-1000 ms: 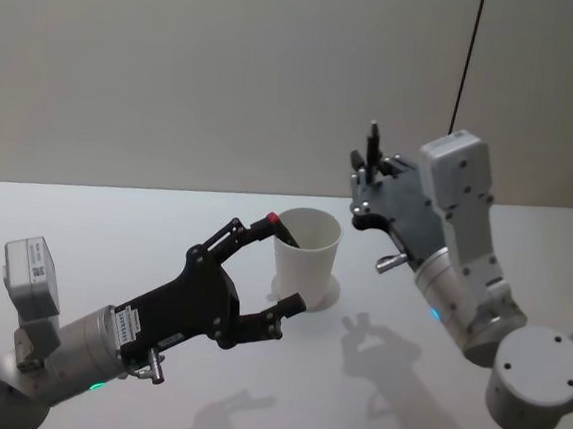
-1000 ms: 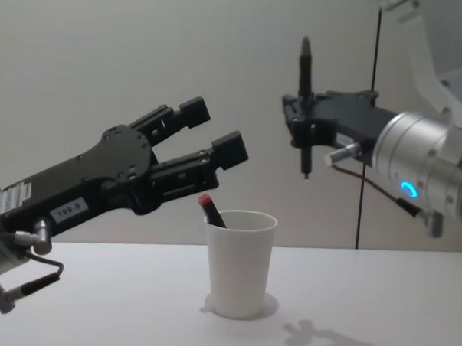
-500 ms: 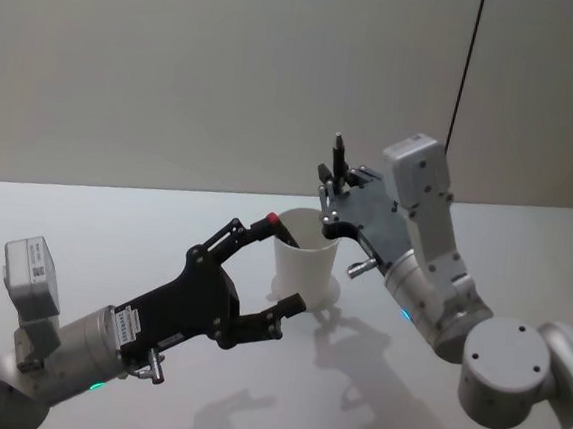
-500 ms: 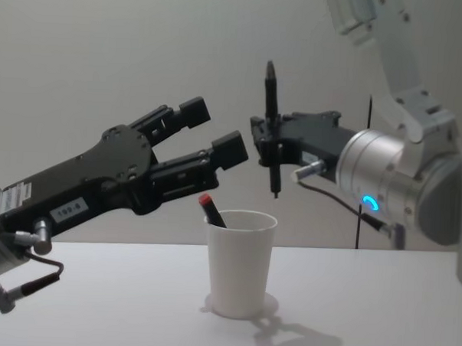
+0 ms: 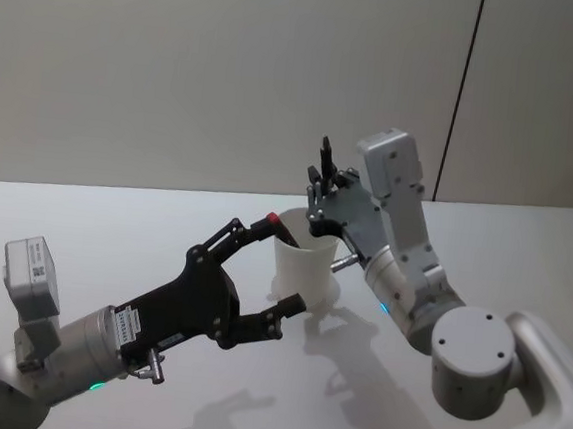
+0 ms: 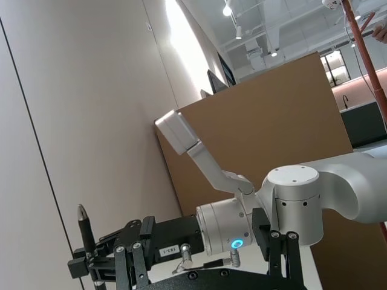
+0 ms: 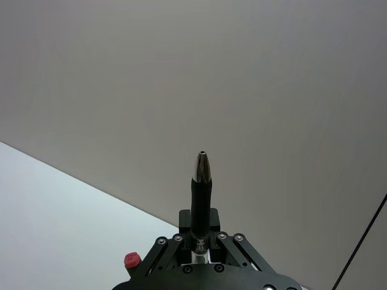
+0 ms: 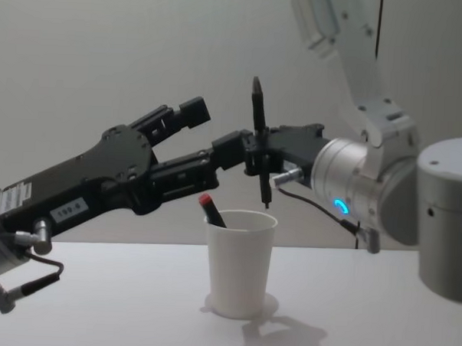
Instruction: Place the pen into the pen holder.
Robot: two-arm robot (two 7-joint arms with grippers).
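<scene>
The pen holder (image 8: 240,267) is a white paper cup (image 5: 308,260) standing on the table. A red-capped pen (image 8: 209,207) leans inside it (image 5: 275,222). My right gripper (image 8: 256,155) is shut on a black pen (image 8: 257,117), which it holds upright with the lower tip just above the cup's rim. The same pen (image 5: 323,161) rises from the right gripper (image 5: 324,203) in the head view, and it shows in the right wrist view (image 7: 202,192) and the left wrist view (image 6: 85,225). My left gripper (image 8: 210,130) stands open above the cup's left side, holding nothing.
The white table (image 5: 114,230) reaches back to a plain wall. A thin dark vertical line (image 5: 461,99) runs down the wall behind the right arm. The right arm's large white joints (image 8: 444,220) stand to the cup's right.
My right gripper has carried the black pen leftward and down, from well right of the cup to just over its rim. The left arm has not moved.
</scene>
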